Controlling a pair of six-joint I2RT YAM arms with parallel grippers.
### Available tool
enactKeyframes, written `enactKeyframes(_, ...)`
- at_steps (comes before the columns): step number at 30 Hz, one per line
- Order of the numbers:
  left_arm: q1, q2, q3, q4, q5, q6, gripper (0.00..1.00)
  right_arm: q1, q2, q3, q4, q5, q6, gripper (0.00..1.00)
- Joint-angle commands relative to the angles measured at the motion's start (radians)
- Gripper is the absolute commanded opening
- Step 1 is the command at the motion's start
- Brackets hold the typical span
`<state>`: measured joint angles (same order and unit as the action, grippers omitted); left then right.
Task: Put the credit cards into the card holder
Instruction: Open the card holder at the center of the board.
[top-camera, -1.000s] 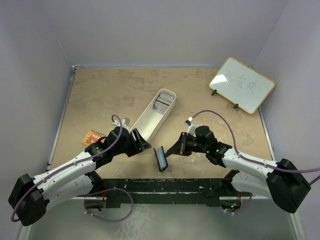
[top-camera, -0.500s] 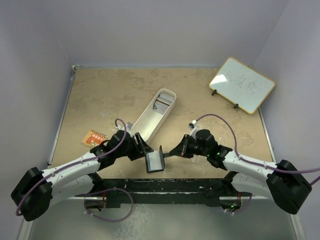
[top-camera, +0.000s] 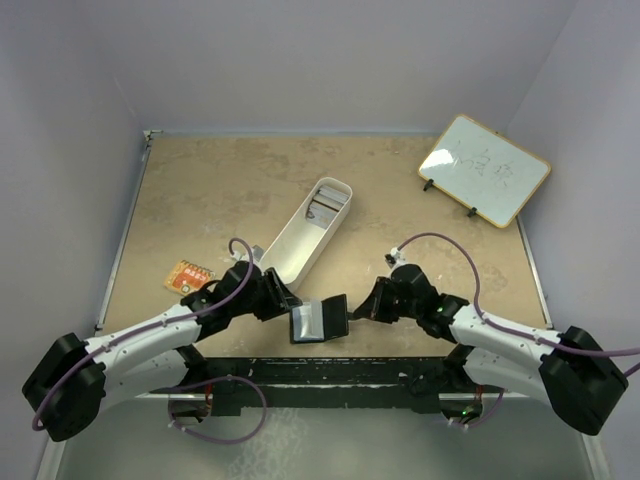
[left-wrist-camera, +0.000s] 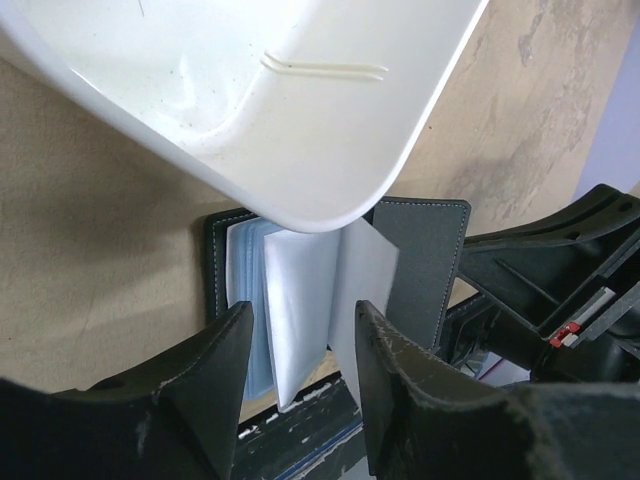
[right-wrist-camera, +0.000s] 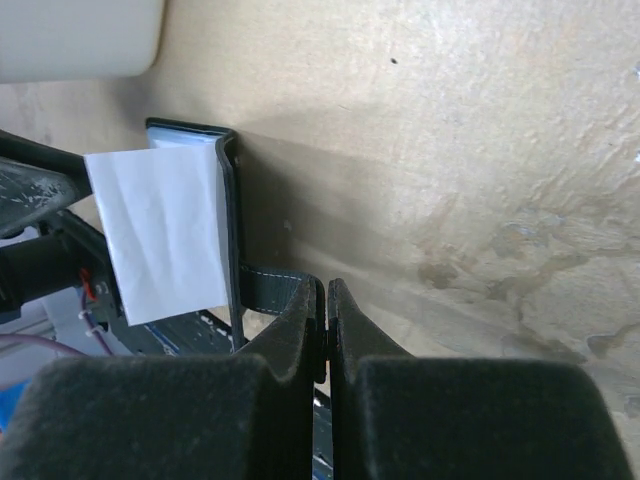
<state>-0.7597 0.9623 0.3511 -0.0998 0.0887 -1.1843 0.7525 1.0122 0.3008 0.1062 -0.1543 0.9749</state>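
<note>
The card holder (top-camera: 320, 319), black with blue-grey and white sleeves, lies open at the table's near edge between both grippers. My right gripper (top-camera: 366, 306) is shut on its snap tab (right-wrist-camera: 268, 287), holding the black cover out to the right; in the right wrist view the jaws (right-wrist-camera: 327, 300) are pressed together on the tab. My left gripper (top-camera: 285, 304) is open, and its fingers (left-wrist-camera: 215, 365) straddle the holder's upright white sleeves (left-wrist-camera: 310, 300) without closing on them. Grey credit cards (top-camera: 322, 208) stand in the far end of the white tray.
The long white tray (top-camera: 303, 236) lies diagonally just behind the holder; its near end is right beside the left gripper (left-wrist-camera: 300, 130). An orange-yellow card-like thing (top-camera: 188, 276) lies at the left. A small whiteboard (top-camera: 484, 168) stands at the back right. The table's front edge is right under the holder.
The holder stood nearly closed on edge; now it is spread open. My right gripper pulled the cover right and down by the tab. My left gripper moved in to the sleeves.
</note>
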Motion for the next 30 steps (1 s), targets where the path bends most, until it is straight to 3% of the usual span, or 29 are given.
enactKeyframes(1, -0.002, 0.022, 0.008, 0.006, -0.018, 0.026, 0.39, 0.005, 0.011, -0.015, -0.008, 0.037, -0.032, 0.0)
enactKeyframes(7, -0.001, 0.031, 0.006, 0.023, -0.006, 0.023, 0.34, 0.004, 0.048, -0.033, 0.02, 0.053, -0.035, 0.0)
enactKeyframes(16, -0.002, 0.015, -0.054, 0.172, 0.037, -0.059, 0.43, 0.004, 0.062, -0.035, 0.048, 0.038, -0.028, 0.0)
enactKeyframes(30, -0.002, 0.101, -0.094, 0.328, 0.08, -0.11, 0.46, 0.004, 0.049, -0.046, 0.053, 0.035, -0.029, 0.0)
